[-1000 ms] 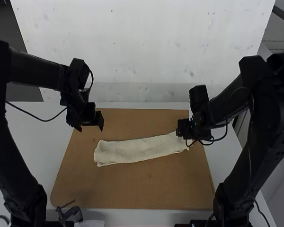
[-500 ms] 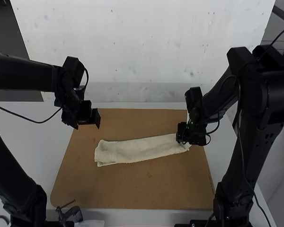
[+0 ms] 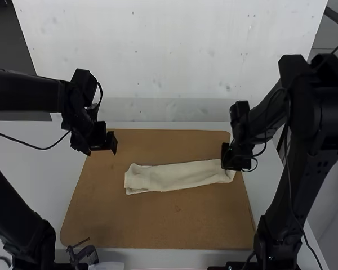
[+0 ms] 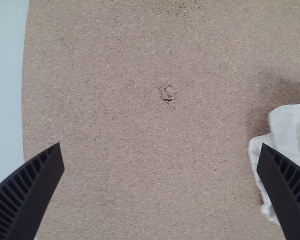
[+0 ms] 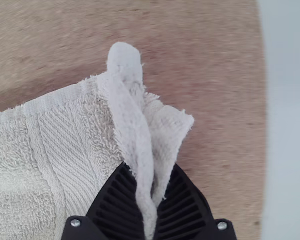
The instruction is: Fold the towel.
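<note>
A cream towel (image 3: 177, 176) lies as a long folded strip across the brown board in the high view. My right gripper (image 3: 232, 169) is at its right end. In the right wrist view my right gripper (image 5: 149, 192) is shut on the pinched end of the towel (image 5: 65, 135), with a ridge of cloth standing up between its fingers. My left gripper (image 3: 104, 151) is beyond and left of the towel's left end. In the left wrist view my left gripper (image 4: 161, 172) stands open, the towel's corner (image 4: 290, 135) partly behind one finger.
The brown board (image 3: 158, 225) lies on a white table (image 3: 39, 174). A small dark clamp-like object (image 3: 84, 253) is at the board's near left edge. A pale wall stands behind the board.
The right gripper has moved slightly right over the last half second, and the whole towel slid right with it. The left gripper has drifted a little left.
</note>
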### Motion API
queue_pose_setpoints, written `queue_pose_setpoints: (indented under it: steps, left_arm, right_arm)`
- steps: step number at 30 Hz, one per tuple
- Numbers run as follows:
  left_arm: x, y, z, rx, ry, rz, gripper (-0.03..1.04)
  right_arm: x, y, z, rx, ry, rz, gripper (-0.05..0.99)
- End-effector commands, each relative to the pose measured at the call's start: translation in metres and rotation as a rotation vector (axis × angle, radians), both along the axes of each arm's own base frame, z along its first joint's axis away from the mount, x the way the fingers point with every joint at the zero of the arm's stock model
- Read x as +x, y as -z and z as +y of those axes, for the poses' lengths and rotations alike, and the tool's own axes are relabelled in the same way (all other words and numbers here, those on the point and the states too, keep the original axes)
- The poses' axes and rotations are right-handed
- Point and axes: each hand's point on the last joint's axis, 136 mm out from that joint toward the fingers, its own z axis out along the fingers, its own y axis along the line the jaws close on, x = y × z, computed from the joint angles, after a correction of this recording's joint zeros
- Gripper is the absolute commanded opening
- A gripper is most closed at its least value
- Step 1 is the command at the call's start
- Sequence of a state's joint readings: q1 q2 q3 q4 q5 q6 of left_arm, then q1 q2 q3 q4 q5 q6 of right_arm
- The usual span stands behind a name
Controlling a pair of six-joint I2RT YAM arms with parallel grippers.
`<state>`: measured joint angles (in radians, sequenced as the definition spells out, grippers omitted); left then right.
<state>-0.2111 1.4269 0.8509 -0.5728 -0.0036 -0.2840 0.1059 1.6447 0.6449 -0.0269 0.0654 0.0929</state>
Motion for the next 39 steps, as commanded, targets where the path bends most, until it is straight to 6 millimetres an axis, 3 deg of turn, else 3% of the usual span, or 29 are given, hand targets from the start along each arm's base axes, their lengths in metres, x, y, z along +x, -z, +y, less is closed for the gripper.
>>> queue_pose_setpoints:
  steps: [1, 10, 14, 17, 20, 24, 32, 39]
  left_arm:
    - [0.004, -0.013, 0.007, 0.004, -0.009, -0.052, 1.01]
    - [0.001, -0.012, 0.009, 0.002, -0.012, -0.06, 1.01]
    - [0.0, -0.013, 0.011, 0.003, -0.014, -0.063, 1.01]
    - [-0.001, -0.012, 0.013, 0.003, -0.021, -0.063, 1.01]
    - [-0.003, -0.009, 0.017, 0.007, -0.025, -0.057, 1.01]
    - [-0.003, -0.007, 0.02, 0.009, -0.026, -0.059, 1.01]
    - [-0.004, -0.019, 0.025, 0.002, -0.034, -0.104, 1.01]
    - [-0.005, -0.029, 0.033, 0.001, -0.054, -0.143, 1.01]
  right_arm:
    - [0.014, -0.025, -0.059, -0.08, 0.094, -0.064, 0.02]
    - [0.021, -0.046, -0.15, -0.143, 0.232, -0.09, 0.02]
    - [0.026, -0.061, -0.171, -0.155, 0.262, -0.09, 0.02]
    - [0.028, -0.075, -0.171, -0.156, 0.262, -0.1, 0.02]
    - [0.028, -0.089, -0.148, -0.149, 0.213, -0.116, 0.02]
    - [0.03, -0.1, -0.09, -0.108, 0.13, -0.146, 0.02]
    - [0.028, -0.088, 0.032, -0.109, -0.041, -0.126, 0.02]
    - [0.021, -0.08, 0.103, -0.113, -0.146, -0.104, 0.02]
